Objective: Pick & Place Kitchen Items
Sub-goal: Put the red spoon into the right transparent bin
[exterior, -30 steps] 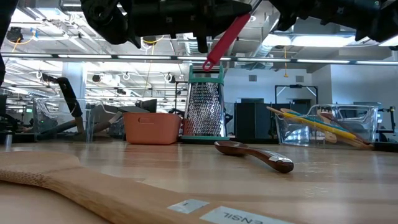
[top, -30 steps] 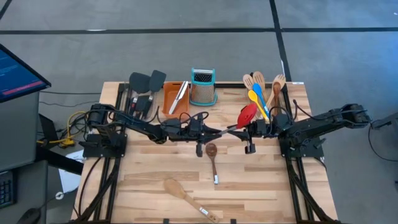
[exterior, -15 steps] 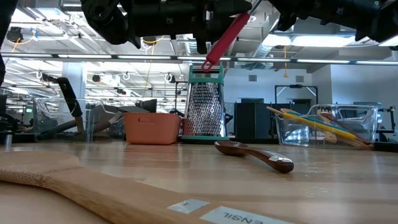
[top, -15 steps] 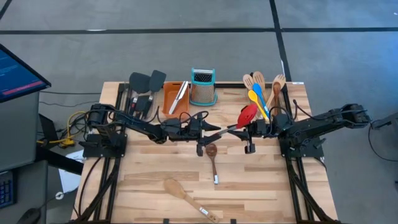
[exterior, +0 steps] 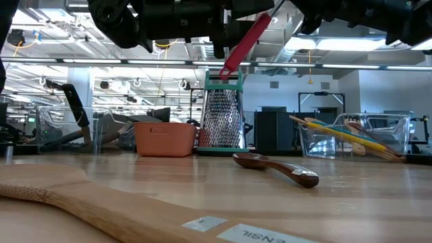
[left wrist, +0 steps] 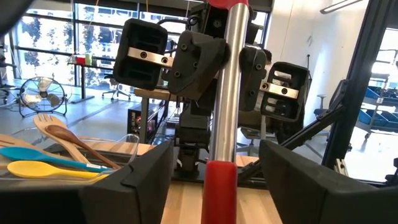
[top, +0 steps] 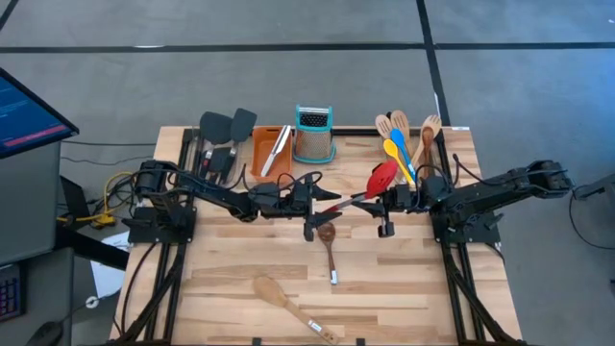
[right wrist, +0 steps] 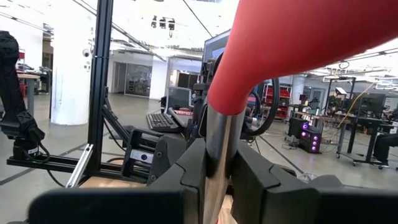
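We see both arms meeting over the middle of the wooden table (top: pixel 240 259), with a red spoon (top: pixel 381 179) passing between them. The right gripper (top: pixel 386 200) is clamped on the spoon's steel shaft, just below the red head; in the right wrist view its dark fingers (right wrist: pixel 186 174) press on the shaft from both sides. The left gripper (top: pixel 332 201) stands wide apart around the handle end: in the left wrist view the red grip (left wrist: pixel 220 193) sits between the two fingers (left wrist: pixel 144 180) with a clear gap on each side, so we judge that it touches nothing. The spoon hangs in the air, tilted, with its red grip low above the grater in the low view.

On the table below lies a dark wooden spoon (top: pixel 328 242), and nearer to us a pale wooden spatula (top: pixel 283 303) with a label on its handle. At the far edge we see black turners (top: pixel 226 125) on the left, an orange tray (top: pixel 273 149) with a steel-handled tool (top: pixel 277 149) in it, a steel box grater (top: pixel 313 135) with a teal top, and on the right a clear bin (exterior: pixel 351 138) with yellow, blue and wooden utensils (top: pixel 404 139).
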Controlling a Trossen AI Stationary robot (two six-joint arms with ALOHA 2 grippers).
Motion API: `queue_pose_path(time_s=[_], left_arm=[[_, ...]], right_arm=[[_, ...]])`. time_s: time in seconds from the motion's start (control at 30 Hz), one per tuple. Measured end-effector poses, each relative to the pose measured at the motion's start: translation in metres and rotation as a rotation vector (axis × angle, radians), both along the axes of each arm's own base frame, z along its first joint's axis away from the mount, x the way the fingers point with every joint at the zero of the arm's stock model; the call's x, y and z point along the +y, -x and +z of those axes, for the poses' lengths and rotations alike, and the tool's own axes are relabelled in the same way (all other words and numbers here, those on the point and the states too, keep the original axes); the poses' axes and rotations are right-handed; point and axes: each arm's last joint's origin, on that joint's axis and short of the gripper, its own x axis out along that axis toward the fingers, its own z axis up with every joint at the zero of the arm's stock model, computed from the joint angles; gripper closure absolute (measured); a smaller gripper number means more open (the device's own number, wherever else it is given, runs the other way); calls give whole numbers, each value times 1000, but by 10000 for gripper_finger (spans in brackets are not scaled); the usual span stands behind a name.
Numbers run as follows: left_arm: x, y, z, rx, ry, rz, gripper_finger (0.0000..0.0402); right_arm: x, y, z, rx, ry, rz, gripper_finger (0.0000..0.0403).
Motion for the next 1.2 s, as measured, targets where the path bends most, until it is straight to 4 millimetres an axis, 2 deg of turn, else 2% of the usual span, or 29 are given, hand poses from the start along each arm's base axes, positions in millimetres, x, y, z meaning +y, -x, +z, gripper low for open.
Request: queue_pose_path(time_s=[0.37, 0.6, 0.73, 0.93, 1.2], left_arm=[[0, 0, 0, 5, -1, -1, 183], [-1, 0, -1, 12, -2, -8, 186], [-1, 0, -1, 13, -2, -8, 187], [0, 0, -2, 15, -2, -3, 187], [0, 0, -2, 15, -2, -3, 188]], right_arm=[[-2, 0, -1, 25, -14, -66, 359], [-6, 15, 0, 122, -58, -330, 359], [0, 28, 6, 133, -61, -437, 359], [7, 45, 8, 189, -34, -737, 359], [-3, 66, 24, 123, -109, -908, 359]])
